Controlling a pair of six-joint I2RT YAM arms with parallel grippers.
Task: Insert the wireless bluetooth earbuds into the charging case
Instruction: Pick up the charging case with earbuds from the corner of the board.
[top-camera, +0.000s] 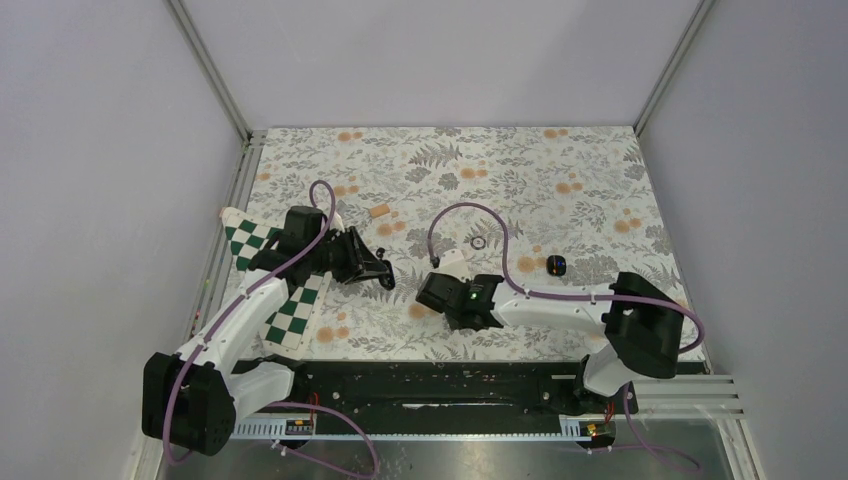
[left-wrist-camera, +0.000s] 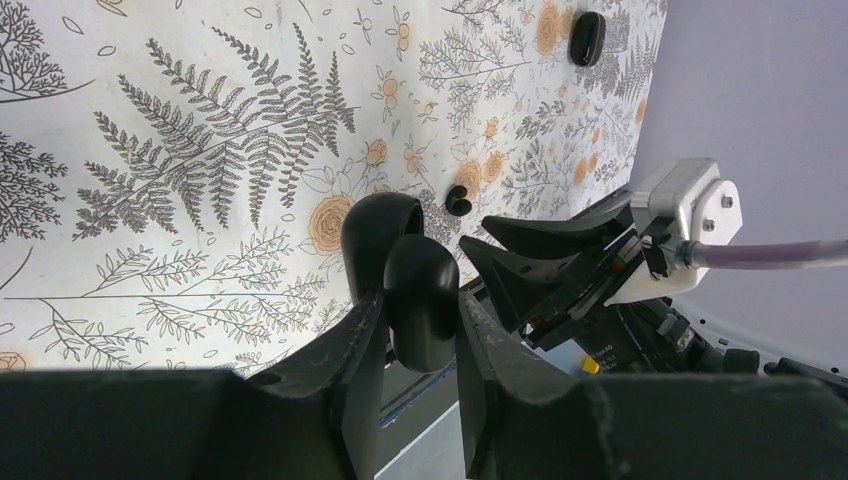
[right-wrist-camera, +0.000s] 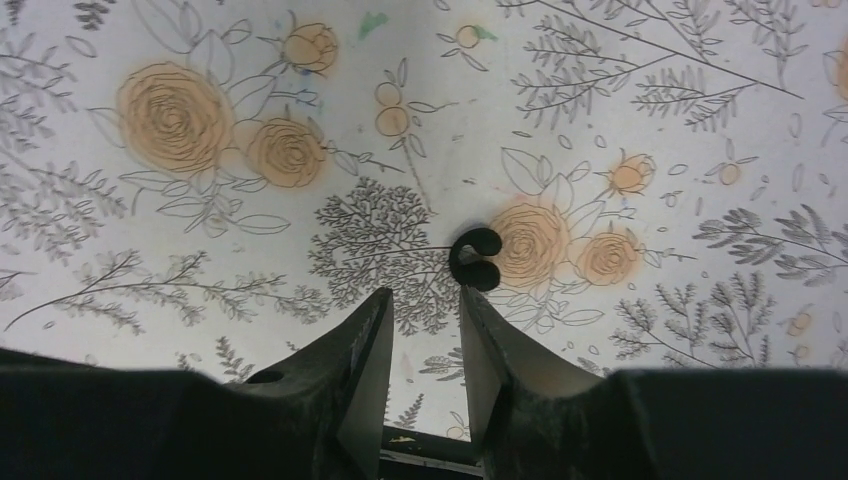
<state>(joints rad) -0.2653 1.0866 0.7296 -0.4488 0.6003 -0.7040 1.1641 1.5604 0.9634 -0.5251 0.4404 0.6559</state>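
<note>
My left gripper (left-wrist-camera: 421, 312) is shut on the black charging case (left-wrist-camera: 420, 285), held above the floral table with its lid (left-wrist-camera: 381, 235) hinged open. In the top view this gripper (top-camera: 383, 270) sits left of centre. One tiny black earbud (right-wrist-camera: 475, 258) lies on the table just past the right fingertip of my right gripper (right-wrist-camera: 425, 295). That gripper is open with nothing between its fingers. The same earbud (left-wrist-camera: 458, 200) shows in the left wrist view, in front of the right gripper's fingers (left-wrist-camera: 530, 262). A much bigger black rounded object lies farther right.
A thin dark ring (top-camera: 479, 242) lies behind the right gripper (top-camera: 432, 283), and a small tan piece (top-camera: 380, 211) lies behind the left one. Checkered boards (top-camera: 290, 315) rest under the left arm. Grey walls (top-camera: 120, 200) enclose the table on three sides.
</note>
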